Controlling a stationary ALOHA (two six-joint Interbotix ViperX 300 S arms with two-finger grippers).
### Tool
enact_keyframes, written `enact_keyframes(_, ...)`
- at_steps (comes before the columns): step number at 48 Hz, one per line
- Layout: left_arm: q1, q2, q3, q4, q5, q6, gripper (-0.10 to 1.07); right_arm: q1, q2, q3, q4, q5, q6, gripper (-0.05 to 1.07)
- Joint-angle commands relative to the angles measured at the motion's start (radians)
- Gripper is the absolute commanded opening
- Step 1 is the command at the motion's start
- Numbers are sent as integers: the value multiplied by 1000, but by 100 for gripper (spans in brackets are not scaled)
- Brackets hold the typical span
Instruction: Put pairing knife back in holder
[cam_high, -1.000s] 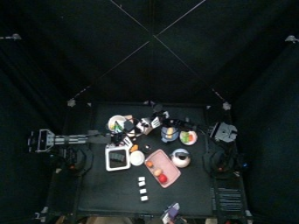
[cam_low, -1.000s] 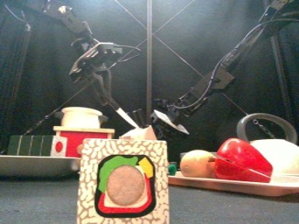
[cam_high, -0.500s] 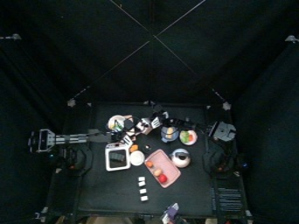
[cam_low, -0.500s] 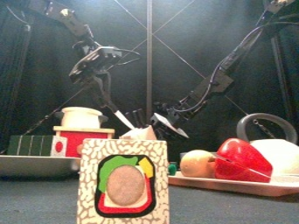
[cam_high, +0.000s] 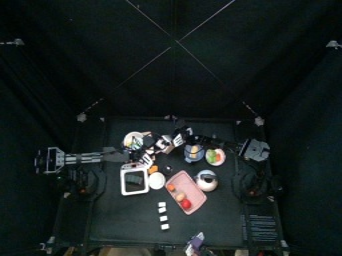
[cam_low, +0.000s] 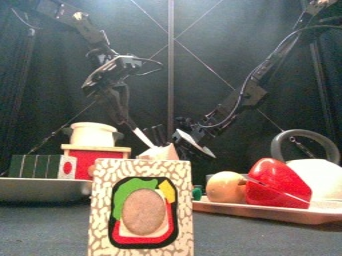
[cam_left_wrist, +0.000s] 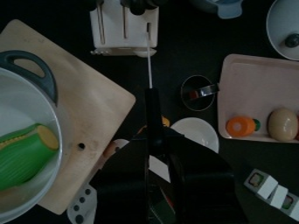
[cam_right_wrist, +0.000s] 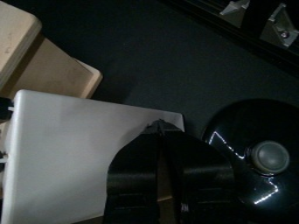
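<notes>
The left arm reaches in over the middle of the bench (cam_high: 100, 225), its wrist bent down, and the left hand (cam_left_wrist: 149, 133) is clenched on the handle of the paring knife (cam_left_wrist: 149, 87). The thin blade points straight at the holder (cam_left_wrist: 122, 26) and its tip is just short of the holder's slotted top. The right arm slants down from the other side. The right hand (cam_right_wrist: 160, 128) has its jaws drawn together, tips at the edge of a flat white surface (cam_right_wrist: 70, 149); whether it pinches that surface cannot be told. On a wooden cutting board (cam_left_wrist: 100, 96) beside the knife stands a white pot (cam_left_wrist: 21, 105) with a cob of corn (cam_left_wrist: 30, 140) in it. A pink tray (cam_left_wrist: 263, 74) carries a toy carrot (cam_left_wrist: 240, 125) and a pale egg-shaped thing (cam_left_wrist: 281, 122). A small dark cup (cam_left_wrist: 201, 90) and a white bowl (cam_left_wrist: 193, 133) stand between tray and board.
</notes>
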Motion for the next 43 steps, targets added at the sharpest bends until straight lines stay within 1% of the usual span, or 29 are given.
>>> enact_keyframes(1,5,-3,-32,6,-3,3,37,-2,-18,-21,0,-6,-2,21)
enact_keyframes(21,11,29,-58,9,-3,5,37,-2,-18,-23,0,-6,-2,21)
enact_keyframes(33,28,64,-84,2,0,67,38,-2,-18,-23,0,-5,-2,21)
enact_keyframes(43,49,84,-104,6,2,75,38,0,-18,-21,0,-6,-2,21)
